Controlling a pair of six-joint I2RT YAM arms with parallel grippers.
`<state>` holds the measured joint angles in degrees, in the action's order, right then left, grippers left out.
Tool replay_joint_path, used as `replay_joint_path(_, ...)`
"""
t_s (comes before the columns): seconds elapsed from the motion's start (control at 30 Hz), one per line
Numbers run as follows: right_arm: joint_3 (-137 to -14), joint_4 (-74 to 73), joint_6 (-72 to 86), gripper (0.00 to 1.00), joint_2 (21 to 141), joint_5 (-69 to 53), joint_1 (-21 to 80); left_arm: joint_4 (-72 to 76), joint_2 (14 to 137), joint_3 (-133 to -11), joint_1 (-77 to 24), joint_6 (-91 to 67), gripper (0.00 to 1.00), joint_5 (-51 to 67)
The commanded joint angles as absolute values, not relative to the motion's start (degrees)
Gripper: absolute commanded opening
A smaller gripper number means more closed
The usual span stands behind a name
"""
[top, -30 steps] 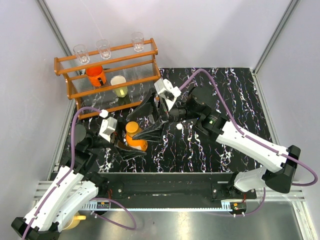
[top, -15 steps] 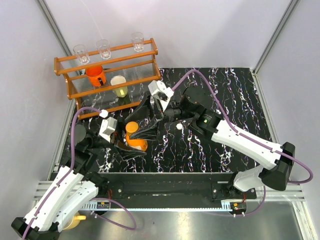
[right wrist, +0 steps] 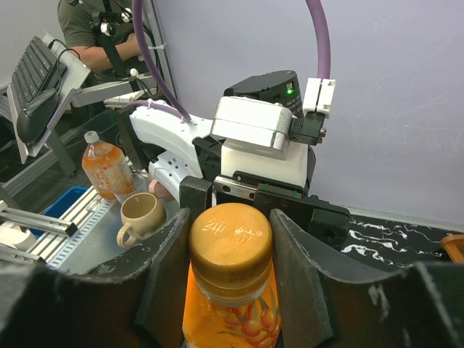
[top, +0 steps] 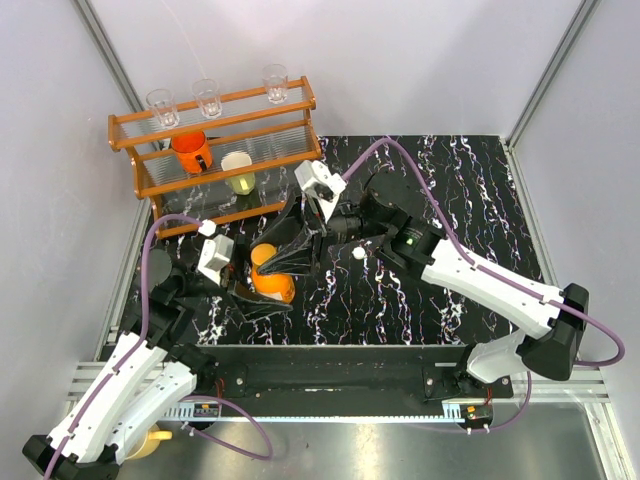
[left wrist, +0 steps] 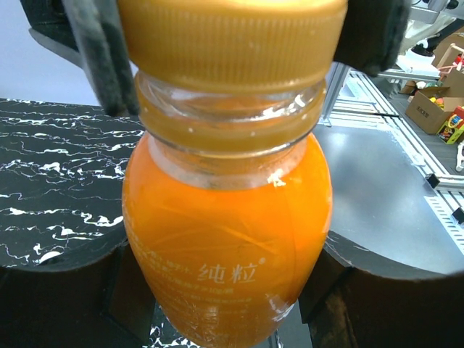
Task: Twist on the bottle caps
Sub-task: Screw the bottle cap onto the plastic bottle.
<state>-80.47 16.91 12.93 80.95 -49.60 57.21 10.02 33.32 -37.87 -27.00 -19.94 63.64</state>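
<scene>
A squat orange bottle [top: 272,287] is held up above the black marbled table, and my left gripper [top: 266,292] is shut on its body. In the left wrist view the bottle [left wrist: 228,217] fills the frame between my left gripper's [left wrist: 228,308] dark fingers [left wrist: 61,290]. An orange cap [right wrist: 230,243] sits on the bottle's neck. My right gripper [right wrist: 230,246] comes from the right, with its fingers [right wrist: 304,275] pressed against both sides of the cap [top: 264,255]. A small white round cap [top: 357,253] lies on the table under the right arm.
A wooden rack [top: 240,106] stands at the back left with clear glasses [top: 207,97] on top, and an orange mug [top: 190,152] and a pale cup [top: 238,172] on its shelves. The table's left edge is close to the left arm.
My right gripper has stayed over the bottle and its fingers have closed in on the orange cap. The left gripper and the bottle have stayed put.
</scene>
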Motion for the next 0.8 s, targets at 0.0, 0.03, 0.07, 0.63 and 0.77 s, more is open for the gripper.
replay_joint_path(0.0,-83.8,20.2,16.3,0.49,81.6,-51.3,57.3,12.7,32.6,-38.1,-26.6,-19.8,0.18,63.7)
replay_joint_path(0.03,-84.0,20.5,17.0,0.49,81.8,-51.4,57.2,12.7,32.5,-38.1,-26.6,-19.8,0.18,63.8)
replay_joint_path(0.07,-84.3,20.5,17.7,0.49,82.2,-51.5,57.0,12.7,32.5,-38.1,-26.6,-19.8,0.18,63.9)
replay_joint_path(0.63,-88.2,12.3,20.8,0.45,81.7,-49.5,56.3,2.4,32.0,-38.2,-26.6,-8.4,0.18,59.7)
replay_joint_path(0.77,-88.2,8.6,17.9,0.43,81.6,-47.8,56.2,1.7,32.3,-38.6,-26.5,-7.8,0.18,57.6)
